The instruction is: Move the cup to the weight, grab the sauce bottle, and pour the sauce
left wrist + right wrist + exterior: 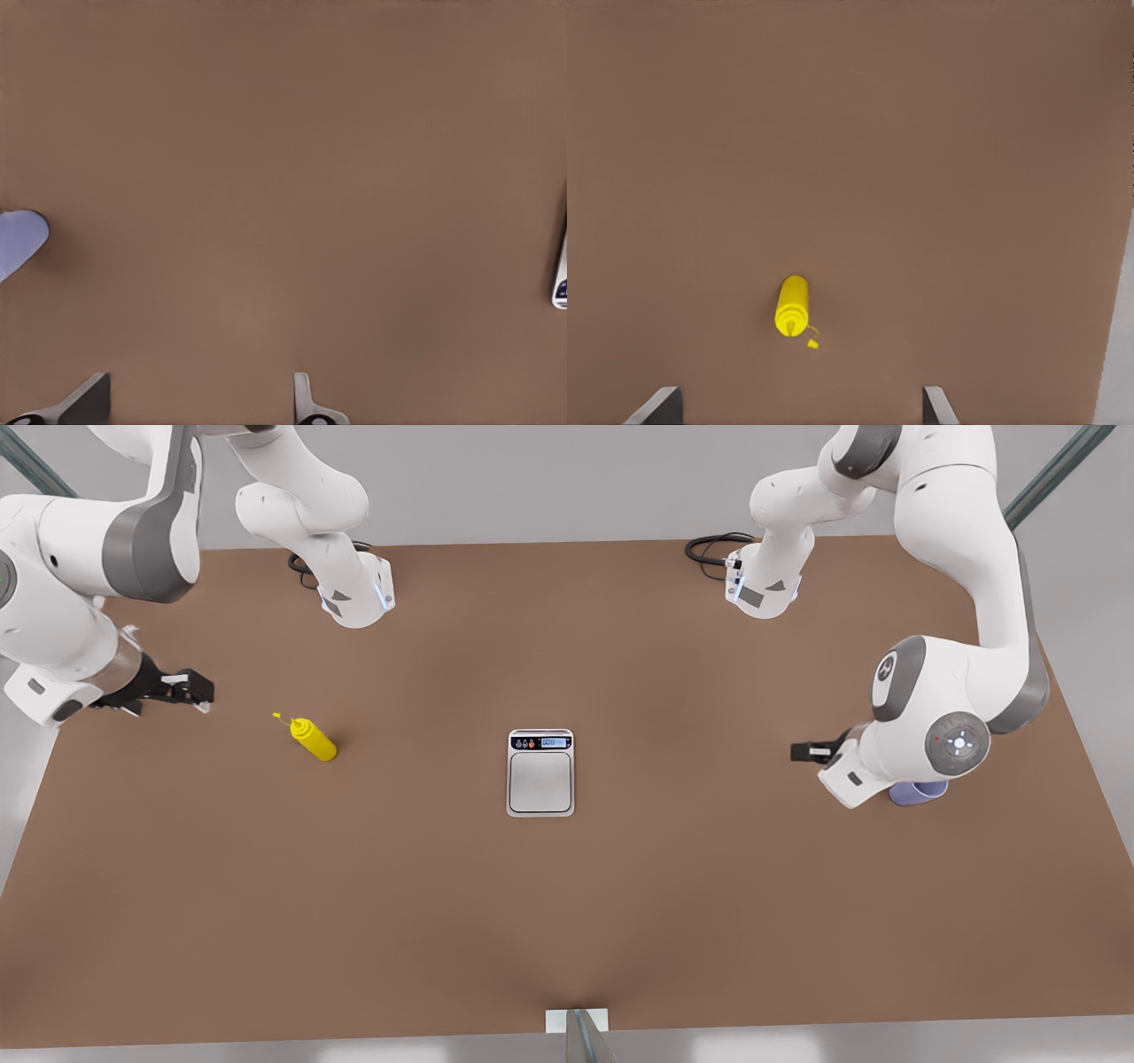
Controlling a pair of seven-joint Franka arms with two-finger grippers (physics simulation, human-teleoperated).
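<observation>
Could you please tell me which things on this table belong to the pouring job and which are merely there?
Job:
cup, beside the left gripper
weight, mid-table
sauce bottle, ahead of the right gripper

Merely there:
black cables at the arm bases
table itself

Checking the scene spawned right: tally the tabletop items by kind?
cup: 1
scale: 1
sauce bottle: 1
Total: 3
</observation>
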